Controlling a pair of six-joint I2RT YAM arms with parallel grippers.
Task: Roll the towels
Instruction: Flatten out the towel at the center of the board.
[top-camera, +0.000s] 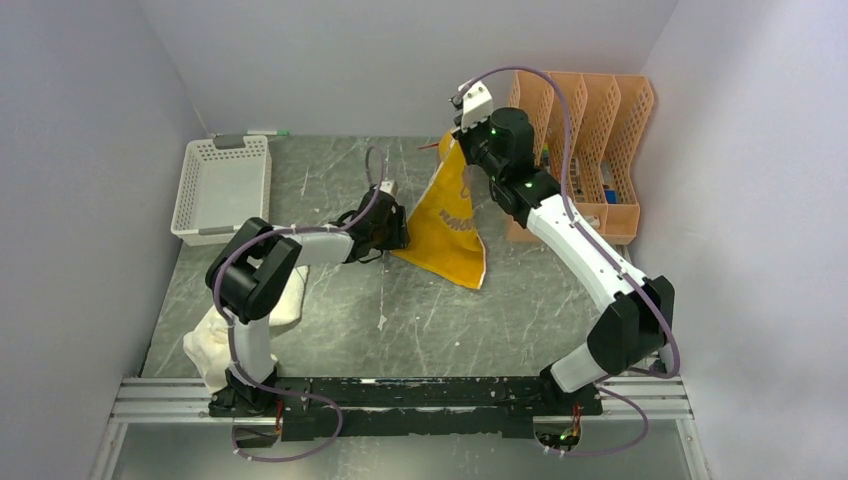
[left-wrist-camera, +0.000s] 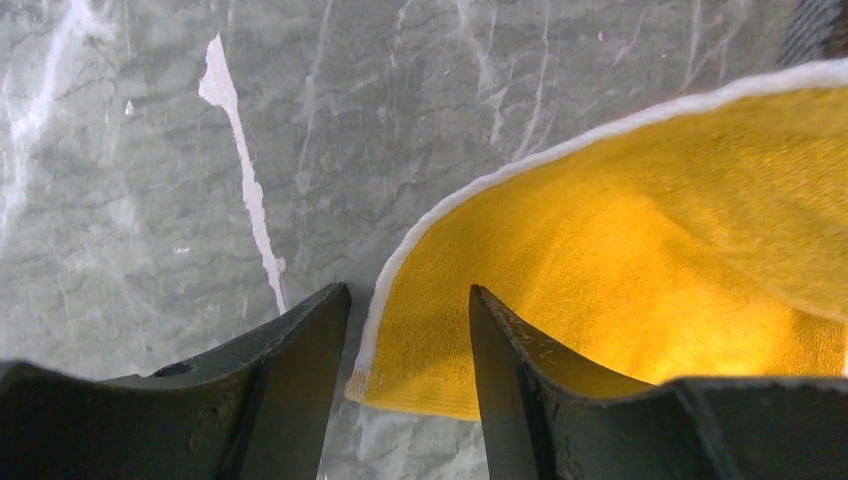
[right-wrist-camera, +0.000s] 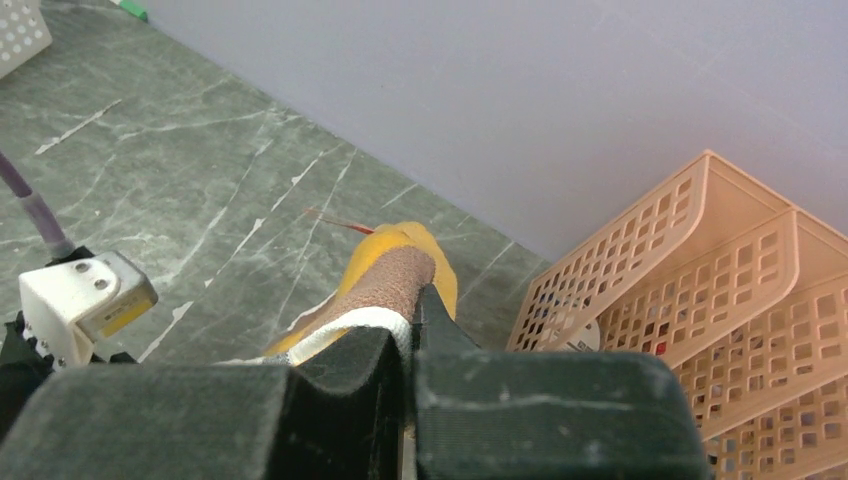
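Dark fingers of the left gripper fill the bottom of the left wrist view, and between them lies the lower corner of the yellow towel with its pale edge. These jaws stand partly spread. The corner sits in the gap, close to the left finger. On that side a thin strip of the table still shows between the pale edge and the left finger, so I judge that the cloth is not yet pinched.

The right gripper has its jaws pressed together on an upper corner of the same towel. A brown and yellow fold comes out just above the fingertips. From this grip the cloth hangs down as a slanted sheet toward the left jaws.

As for the task, it seems to be at its beginning. The yellow towel is only held out, with no turn of a roll in it. The cream towel lies crumpled well apart from both jaws, beside the base of the left arm, and it is not rolled. Both rolls remain to do.
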